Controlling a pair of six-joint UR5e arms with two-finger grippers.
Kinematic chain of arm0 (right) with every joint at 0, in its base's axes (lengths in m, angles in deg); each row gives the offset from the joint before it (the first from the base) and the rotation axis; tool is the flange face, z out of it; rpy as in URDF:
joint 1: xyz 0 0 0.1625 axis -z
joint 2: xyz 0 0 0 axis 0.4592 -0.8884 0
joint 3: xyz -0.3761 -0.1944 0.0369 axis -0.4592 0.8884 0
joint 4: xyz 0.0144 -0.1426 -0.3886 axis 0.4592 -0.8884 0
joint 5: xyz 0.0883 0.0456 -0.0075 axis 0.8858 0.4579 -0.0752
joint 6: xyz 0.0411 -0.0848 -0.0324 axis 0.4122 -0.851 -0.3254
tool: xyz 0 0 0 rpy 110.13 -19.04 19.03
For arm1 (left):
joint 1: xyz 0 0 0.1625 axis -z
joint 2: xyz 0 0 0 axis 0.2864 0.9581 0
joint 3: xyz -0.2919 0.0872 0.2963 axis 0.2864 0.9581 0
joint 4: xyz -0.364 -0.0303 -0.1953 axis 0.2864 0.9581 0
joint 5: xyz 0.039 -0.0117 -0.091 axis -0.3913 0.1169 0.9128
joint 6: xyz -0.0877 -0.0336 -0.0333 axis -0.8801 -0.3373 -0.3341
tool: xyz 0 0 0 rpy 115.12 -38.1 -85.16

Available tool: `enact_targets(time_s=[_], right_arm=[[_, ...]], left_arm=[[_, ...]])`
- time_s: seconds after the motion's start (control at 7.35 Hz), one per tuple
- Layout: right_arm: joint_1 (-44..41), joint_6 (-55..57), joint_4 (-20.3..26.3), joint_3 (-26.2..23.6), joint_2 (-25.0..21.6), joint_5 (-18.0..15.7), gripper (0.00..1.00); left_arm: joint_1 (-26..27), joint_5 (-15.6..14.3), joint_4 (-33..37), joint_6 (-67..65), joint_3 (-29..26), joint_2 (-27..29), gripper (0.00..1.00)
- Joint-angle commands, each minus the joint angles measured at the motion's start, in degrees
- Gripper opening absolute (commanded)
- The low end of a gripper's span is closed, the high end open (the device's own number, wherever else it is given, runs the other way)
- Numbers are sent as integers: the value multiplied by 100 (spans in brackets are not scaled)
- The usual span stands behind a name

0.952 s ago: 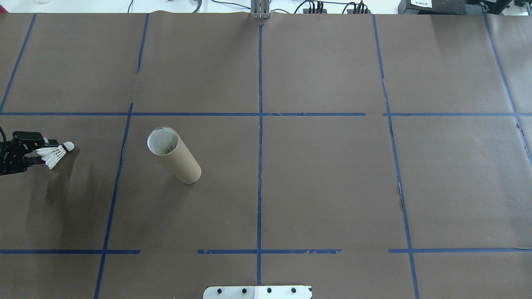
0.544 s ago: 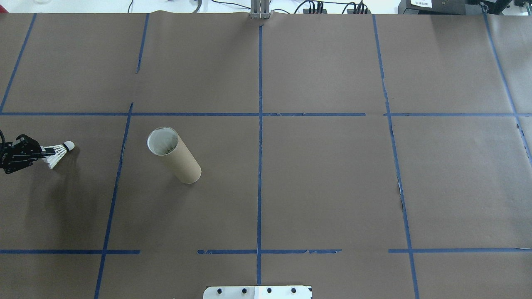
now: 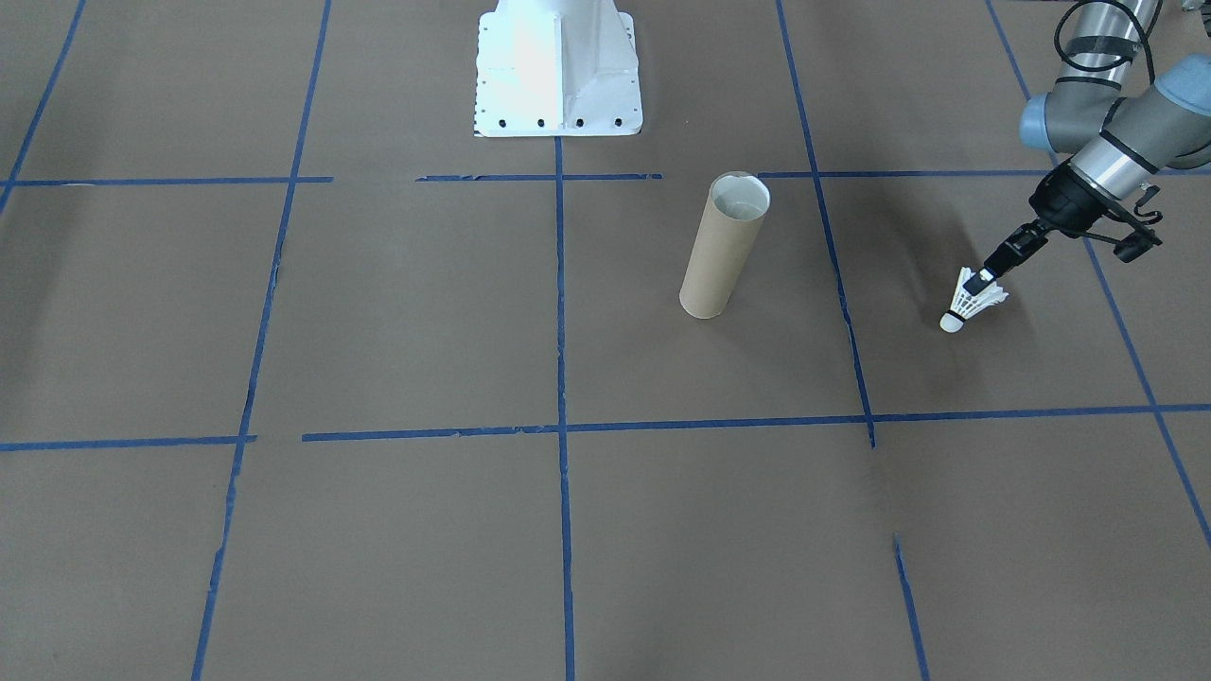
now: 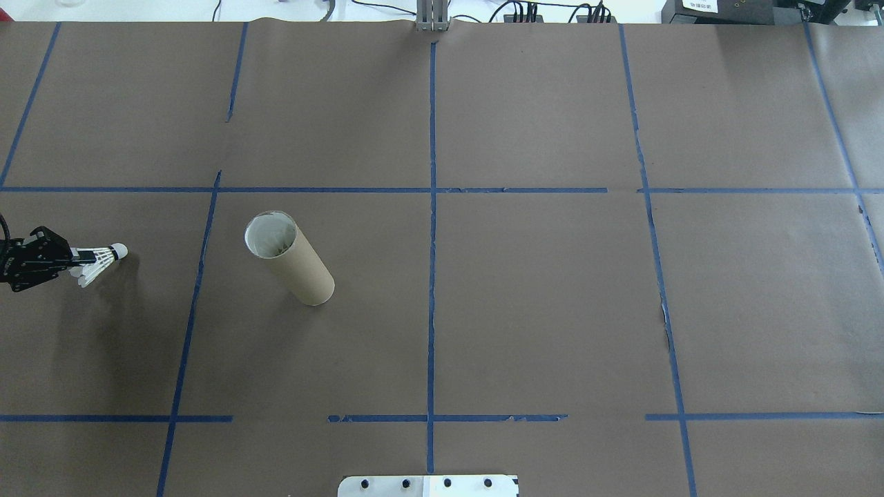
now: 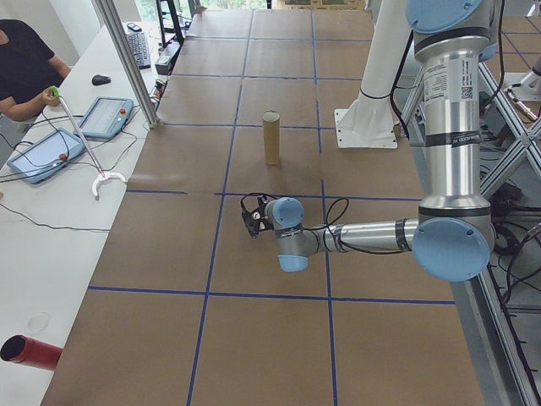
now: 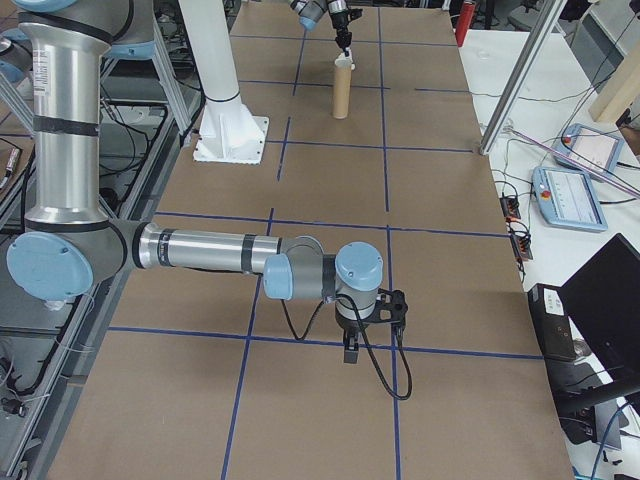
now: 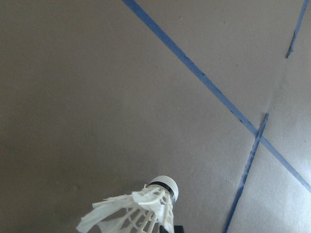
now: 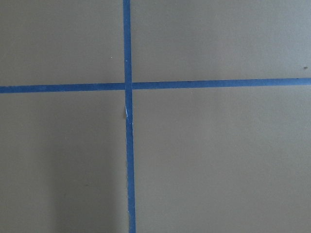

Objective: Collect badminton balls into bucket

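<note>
Left gripper clamped on shuttlecock feathers, cork tip leading for nose-first drop; bucket upright, mouth open, well apart ahead. Right gripper: empty.

Brown paper-covered table, blue tape

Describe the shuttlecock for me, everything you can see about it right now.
The shuttlecock is small and white, with a skirt of feathers, slightly frayed at the edges, a thin dark band and a rounded white cork tip. The left gripper is shut on its feather skirt, and the cork end points away from the gripper and downward, tilted. In the front-facing view it shows above the brown paper table cover, to the side of the cardboard tube and apart from it. Whether the cork touches the cover cannot be told.
</note>
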Motion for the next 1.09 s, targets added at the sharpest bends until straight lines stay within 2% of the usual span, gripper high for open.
enact_targets(time_s=[0.0,0.14,0.41,0.54,0.82,0.95], right_arm=[[0,0,0,0,0,0,100],[0,0,0,0,0,0,100],[0,0,0,0,0,0,100],[0,0,0,0,0,0,100],[0,0,0,0,0,0,100],[0,0,0,0,0,0,100]], left_arm=[[78,232,-778,55,662,81,0],[113,328,-1497,525,1135,151,0],[524,573,-3254,1484,2068,361,0],[744,897,-3644,1523,2211,676,0],[922,979,-3988,1688,2745,740,0],[1035,1031,-4818,2134,3166,906,0]])
